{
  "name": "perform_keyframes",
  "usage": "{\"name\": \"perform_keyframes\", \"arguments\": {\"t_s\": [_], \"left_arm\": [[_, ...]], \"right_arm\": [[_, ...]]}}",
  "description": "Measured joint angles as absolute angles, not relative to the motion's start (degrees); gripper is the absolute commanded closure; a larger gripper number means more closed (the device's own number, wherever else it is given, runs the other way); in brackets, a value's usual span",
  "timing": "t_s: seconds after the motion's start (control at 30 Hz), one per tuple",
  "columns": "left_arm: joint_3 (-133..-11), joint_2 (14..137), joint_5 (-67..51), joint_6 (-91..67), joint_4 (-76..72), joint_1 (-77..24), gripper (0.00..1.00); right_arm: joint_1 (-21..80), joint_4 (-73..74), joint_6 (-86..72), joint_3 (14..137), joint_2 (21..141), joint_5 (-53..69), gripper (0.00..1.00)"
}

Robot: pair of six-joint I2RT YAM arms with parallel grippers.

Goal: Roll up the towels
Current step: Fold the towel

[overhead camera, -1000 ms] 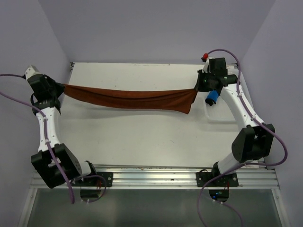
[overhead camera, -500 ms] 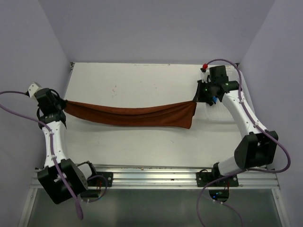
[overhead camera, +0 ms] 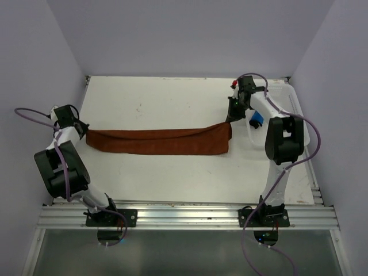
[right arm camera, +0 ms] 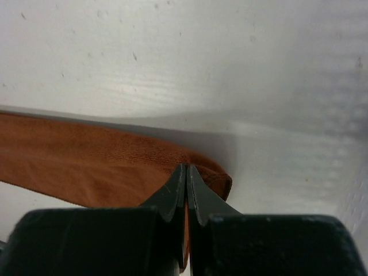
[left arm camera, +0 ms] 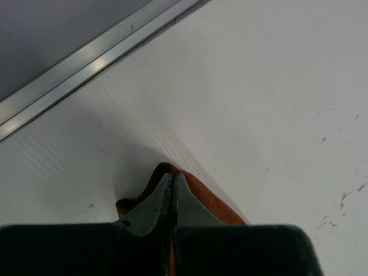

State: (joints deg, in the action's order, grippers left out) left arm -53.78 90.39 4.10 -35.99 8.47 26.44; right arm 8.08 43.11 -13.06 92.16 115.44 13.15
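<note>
The long towel [overhead camera: 158, 141] lies across the middle of the table [overhead camera: 172, 100], stretched left to right. The left gripper [overhead camera: 80, 130] sits at its left end, the right gripper [overhead camera: 231, 118] at its right end. A basket [overhead camera: 296, 106] stands at the table's right edge, the small towel [overhead camera: 257, 120] inside it.

You have brought the rust-brown towel [overhead camera: 158, 141] down from its sagging span in the air to lie along the table [overhead camera: 172, 103], nearer the front than a second ago. Your left gripper [overhead camera: 83, 131] has dropped. Your right gripper [overhead camera: 231, 119] has lowered too; that arm now stands folded much straighter.
</note>
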Motion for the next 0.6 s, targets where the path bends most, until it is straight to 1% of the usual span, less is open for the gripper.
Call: {"name": "perform_keyframes", "arguments": {"t_s": [0.1, 0.17, 0.27, 0.3, 0.37, 0.4, 0.43, 0.5, 0.6], "left_arm": [[-57.54, 94.35, 4.14, -36.03, 7.64, 25.8, 1.0], [-59.4, 95.85, 4.1, -36.03, 6.83, 25.32, 1.0], [-61.71, 97.56, 4.12, -35.99, 6.24, 24.75, 0.82], [-62.08, 97.91, 4.14, -35.97, 5.98, 24.71, 0.64], [-62.43, 98.41, 4.32, -36.01, 5.37, 24.69, 0.55], [-62.48, 98.59, 4.47, -36.01, 5.21, 24.71, 0.49], [-62.48, 98.67, 4.58, -35.83, 5.21, 24.71, 0.47], [-62.48, 98.7, 4.71, -35.81, 5.21, 24.71, 0.42], [-62.81, 98.7, 4.78, -35.81, 5.34, 24.71, 0.41]], "right_arm": [[7.99, 42.96, -13.1, 97.12, 118.74, 13.06, 1.0], [7.92, 42.74, -13.17, 99.72, 120.2, 13.04, 0.96], [7.86, 42.68, -13.65, 101.93, 121.45, 12.99, 0.83], [7.86, 42.7, -13.8, 102.54, 121.86, 12.93, 0.7], [7.86, 42.74, -13.91, 103.57, 122.72, 12.75, 0.64], [7.84, 42.72, -14.0, 104.01, 123.2, 12.69, 0.61], [7.81, 42.65, -14.06, 104.25, 123.55, 12.6, 0.57], [7.81, 42.92, -14.11, 104.25, 123.85, 12.51, 0.56], [7.81, 42.83, -14.09, 104.27, 123.85, 12.49, 0.55]]}}
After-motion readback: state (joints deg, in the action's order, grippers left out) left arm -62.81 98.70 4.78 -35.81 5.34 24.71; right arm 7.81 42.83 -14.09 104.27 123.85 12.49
